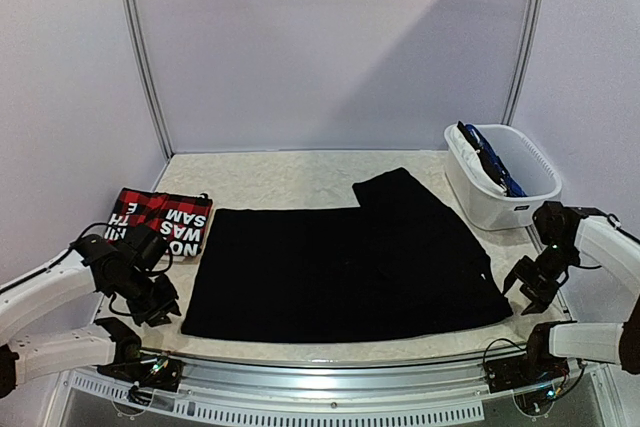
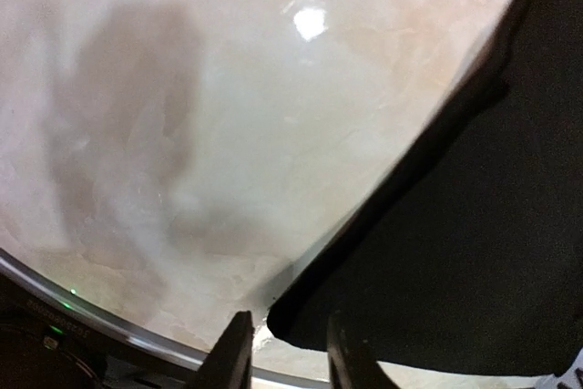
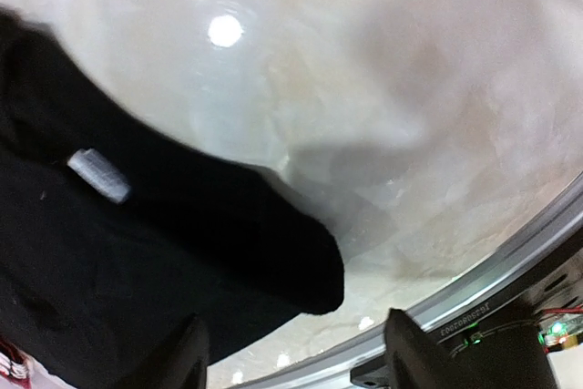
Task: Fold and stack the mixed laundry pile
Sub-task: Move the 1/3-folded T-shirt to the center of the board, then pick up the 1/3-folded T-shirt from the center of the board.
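Note:
A plain black garment [image 1: 340, 267] lies spread flat across the table's middle, one part folded toward the back right. A folded red-black plaid garment with white lettering [image 1: 160, 218] lies at the left. A blue plaid shirt [image 1: 490, 165] sits in the white basket. My left gripper [image 1: 160, 309] is open and empty, just above the black garment's near left corner [image 2: 291, 316]. My right gripper [image 1: 530, 292] is open and empty, just right of the garment's near right corner [image 3: 314, 280]. A small white tag [image 3: 98, 175] shows on the black cloth.
A white plastic basket [image 1: 520, 207] stands at the back right of the table. A metal rail [image 1: 320, 372] runs along the near edge, close under both grippers. Walls enclose the table at the back and sides.

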